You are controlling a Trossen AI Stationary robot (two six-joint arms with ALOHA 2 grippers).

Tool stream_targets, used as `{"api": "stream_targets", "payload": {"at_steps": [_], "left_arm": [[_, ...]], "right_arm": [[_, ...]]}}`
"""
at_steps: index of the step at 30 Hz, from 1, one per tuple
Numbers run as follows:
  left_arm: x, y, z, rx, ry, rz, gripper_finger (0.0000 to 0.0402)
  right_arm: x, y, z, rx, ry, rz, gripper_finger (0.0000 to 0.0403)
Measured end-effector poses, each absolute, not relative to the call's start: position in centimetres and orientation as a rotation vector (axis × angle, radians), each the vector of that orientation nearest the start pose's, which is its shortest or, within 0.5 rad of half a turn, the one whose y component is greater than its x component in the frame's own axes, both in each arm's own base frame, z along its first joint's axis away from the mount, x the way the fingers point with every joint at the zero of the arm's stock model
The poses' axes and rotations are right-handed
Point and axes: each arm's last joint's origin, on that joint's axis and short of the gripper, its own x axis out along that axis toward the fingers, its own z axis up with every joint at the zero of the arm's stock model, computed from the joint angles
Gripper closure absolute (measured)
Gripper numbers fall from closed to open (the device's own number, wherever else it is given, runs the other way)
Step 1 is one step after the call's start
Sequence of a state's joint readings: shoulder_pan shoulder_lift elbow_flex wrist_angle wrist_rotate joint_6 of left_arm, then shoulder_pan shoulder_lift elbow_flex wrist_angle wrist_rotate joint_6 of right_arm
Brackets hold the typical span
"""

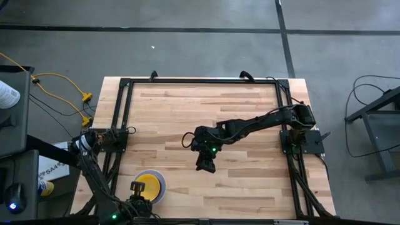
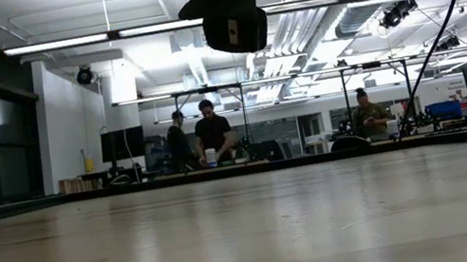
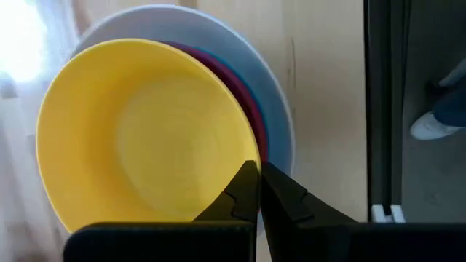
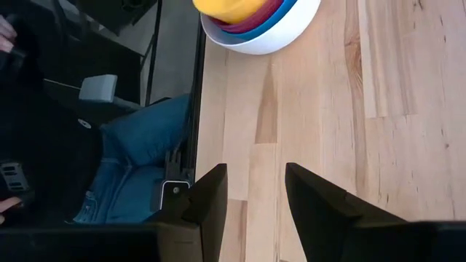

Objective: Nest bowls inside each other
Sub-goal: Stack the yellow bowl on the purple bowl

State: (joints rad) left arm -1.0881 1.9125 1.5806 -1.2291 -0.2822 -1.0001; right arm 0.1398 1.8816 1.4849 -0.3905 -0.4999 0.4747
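Wooden table (image 1: 250, 112), nested bowls (image 1: 150, 185), left gripper (image 3: 259, 191) closed beside them, right gripper (image 4: 255, 196) partly open, empty

One stack (image 4: 255, 25) of nested bowls

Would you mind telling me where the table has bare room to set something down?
The far half of the wooden table, between the black frame rails, is bare, as is the near right corner. The middle is overhung by the open right claw. The near left is crowded: the bowls stand stacked there, with the shut left claw at their rim.
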Motion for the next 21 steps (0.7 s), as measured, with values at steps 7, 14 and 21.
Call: {"api": "stream_targets", "payload": {"at_steps": [7, 14, 21], "left_arm": [[17.36, -31.30, 22.47, 0.175, 1.333, 0.048, 0.0368], [17.38, -31.30, 22.47, 0.178, 1.329, 0.049, 0.0354], [17.42, -31.23, 22.69, 0.191, 1.312, 0.050, 0.0352]], "right_arm": [[40.99, 7.18, 24.99, 0.582, 0.918, 0.413, 0.0270], [41.00, 7.18, 25.00, 0.581, 0.916, 0.413, 0.0270], [41.01, 7.17, 25.00, 0.578, 0.915, 0.412, 0.0270]]}}
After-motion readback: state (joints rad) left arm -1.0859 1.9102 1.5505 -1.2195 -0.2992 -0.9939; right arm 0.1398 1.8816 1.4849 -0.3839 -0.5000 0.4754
